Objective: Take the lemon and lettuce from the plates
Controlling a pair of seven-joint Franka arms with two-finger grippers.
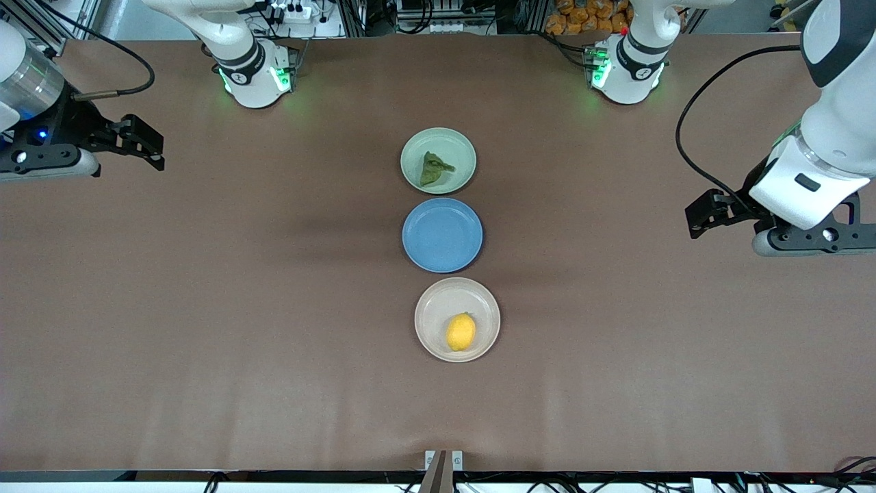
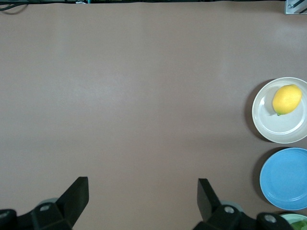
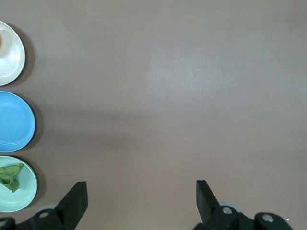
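Yellow lemon (image 1: 460, 332) near beige plate (image 1: 431, 311) edge; left hand (image 1: 698, 218), right hand (image 1: 152, 145) wide open, empty

Wide brown table (image 1: 205, 308), metal frame rails (image 1: 41, 20) and cables at its edge, even overhead light

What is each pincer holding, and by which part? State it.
Nothing is held. The left pincer and right pincer hang open over bare table; the lemon and lettuce lie on their plates.
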